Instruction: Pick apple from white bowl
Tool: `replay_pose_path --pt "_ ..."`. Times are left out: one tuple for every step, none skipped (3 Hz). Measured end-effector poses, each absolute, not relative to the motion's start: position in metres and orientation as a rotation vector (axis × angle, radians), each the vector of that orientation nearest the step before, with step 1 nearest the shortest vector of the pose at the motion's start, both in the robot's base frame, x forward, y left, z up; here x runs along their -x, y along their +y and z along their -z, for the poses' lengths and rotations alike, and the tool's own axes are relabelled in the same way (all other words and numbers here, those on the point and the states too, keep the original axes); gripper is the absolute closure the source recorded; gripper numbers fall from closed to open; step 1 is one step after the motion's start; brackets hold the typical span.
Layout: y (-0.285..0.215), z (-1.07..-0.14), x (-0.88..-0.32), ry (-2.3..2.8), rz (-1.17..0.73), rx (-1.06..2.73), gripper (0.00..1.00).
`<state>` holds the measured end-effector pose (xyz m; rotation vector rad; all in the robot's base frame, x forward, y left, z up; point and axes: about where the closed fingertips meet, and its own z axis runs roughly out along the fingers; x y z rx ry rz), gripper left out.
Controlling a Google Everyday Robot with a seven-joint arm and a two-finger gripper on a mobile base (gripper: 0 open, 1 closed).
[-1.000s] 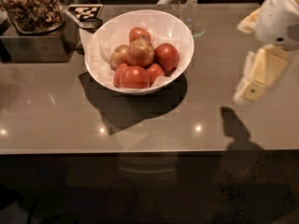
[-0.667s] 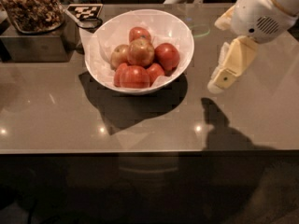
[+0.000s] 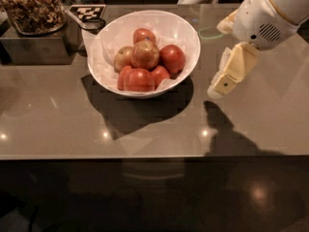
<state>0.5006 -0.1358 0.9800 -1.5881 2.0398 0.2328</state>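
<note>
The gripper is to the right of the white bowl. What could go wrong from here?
The gripper hangs well above the table, to the right of the white bowl; a low sideways approach might knock the rim and push the bowl. The apples lie piled and touching, so closing on the top apple may nudge neighbours or let it slip.

A dark square container (image 3: 36, 50) heaped with brown nuts (image 3: 31, 6) stands at the far left of the glossy grey-brown table (image 3: 145, 129). Just to its right, near the far edge, lies a black-and-white checkered marker card (image 3: 87, 11). A faint green ring (image 3: 211, 32) shows on the tabletop further right, and small glints of light dot the near surface.
</note>
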Motion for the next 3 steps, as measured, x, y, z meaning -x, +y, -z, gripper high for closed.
replay_pose_path --pt "-0.096 -0.976 -0.518 1.942 -0.293 1.584 0.0" --pt "-0.065 -0.97 -0.532 1.881 -0.344 1.587 0.0" --pt "-0.064 -0.97 -0.533 1.879 -0.344 1.585 0.0"
